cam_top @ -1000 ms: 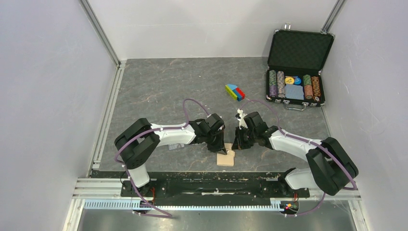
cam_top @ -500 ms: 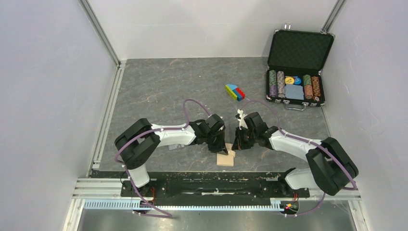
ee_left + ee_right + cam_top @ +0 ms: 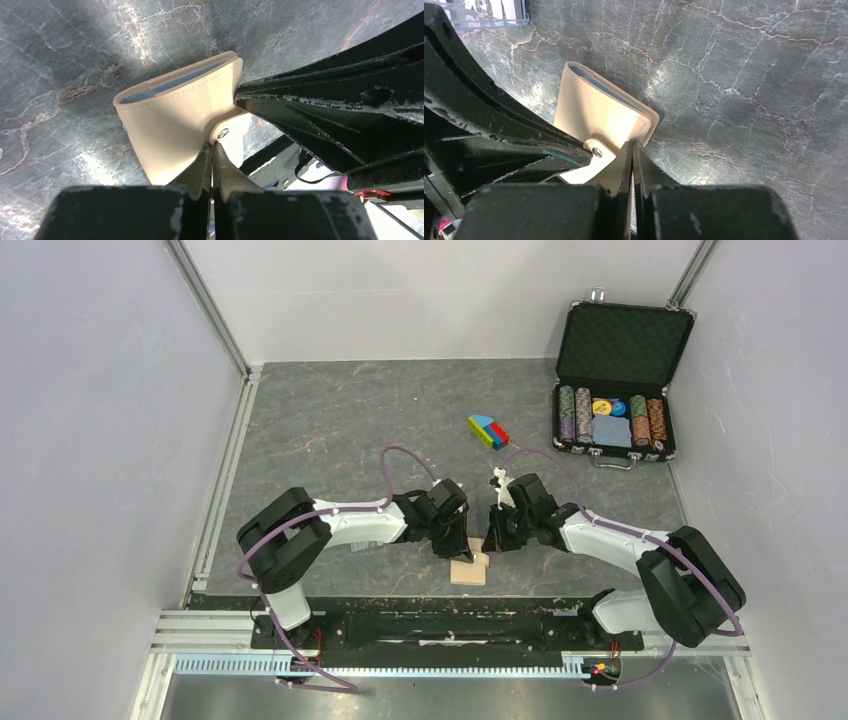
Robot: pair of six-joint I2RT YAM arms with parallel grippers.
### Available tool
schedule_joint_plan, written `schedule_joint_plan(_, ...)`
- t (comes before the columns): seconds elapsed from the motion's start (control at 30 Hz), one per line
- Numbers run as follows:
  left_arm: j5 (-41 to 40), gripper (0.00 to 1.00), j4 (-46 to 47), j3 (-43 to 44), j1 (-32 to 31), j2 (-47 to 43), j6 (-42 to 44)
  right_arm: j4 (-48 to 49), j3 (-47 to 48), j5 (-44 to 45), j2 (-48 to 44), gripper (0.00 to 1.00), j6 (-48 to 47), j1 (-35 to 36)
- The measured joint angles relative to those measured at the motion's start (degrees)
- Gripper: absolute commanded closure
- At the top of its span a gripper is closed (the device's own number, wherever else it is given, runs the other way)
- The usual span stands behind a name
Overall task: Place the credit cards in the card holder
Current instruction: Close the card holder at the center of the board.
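Observation:
The tan card holder (image 3: 468, 568) lies folded on the dark table near its front edge, between the two arms. In the left wrist view the card holder (image 3: 170, 115) shows a blue lining at its open edge and a flap with a round snap (image 3: 223, 133). My left gripper (image 3: 212, 146) is shut, its tips touching the holder at the flap. My right gripper (image 3: 632, 143) is also shut, its tips against the holder's (image 3: 599, 110) near corner beside the snap (image 3: 597, 152). From above, the left gripper (image 3: 455, 548) and right gripper (image 3: 490, 543) meet over the holder. The credit cards are hidden.
An open black poker-chip case (image 3: 615, 420) stands at the back right. A small multicoloured block (image 3: 488, 431) lies mid-table beyond the grippers. The black mounting rail (image 3: 400, 625) runs just in front of the holder, and white walls close both sides.

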Motion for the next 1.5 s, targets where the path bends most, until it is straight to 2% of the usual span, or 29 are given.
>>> schedule_joint_plan(0.67,-1.84,0.98,-1.92,0.02,-1.05,-0.92,0.00,-0.20,-0.22,0.07,-0.63,1.00,0.00,0.00)
schedule_joint_plan(1.03,-1.97,0.98,-2.01,0.04,-1.09,-0.72,0.00,-2.05,1.29,-0.44,-6.08,1.00,0.09,0.11)
schedule_joint_plan(1.5,-1.92,0.98,-2.47,0.37,-1.09,-0.50,0.00,0.52,0.15,-1.42,-4.09,1.00,2.19,4.15)
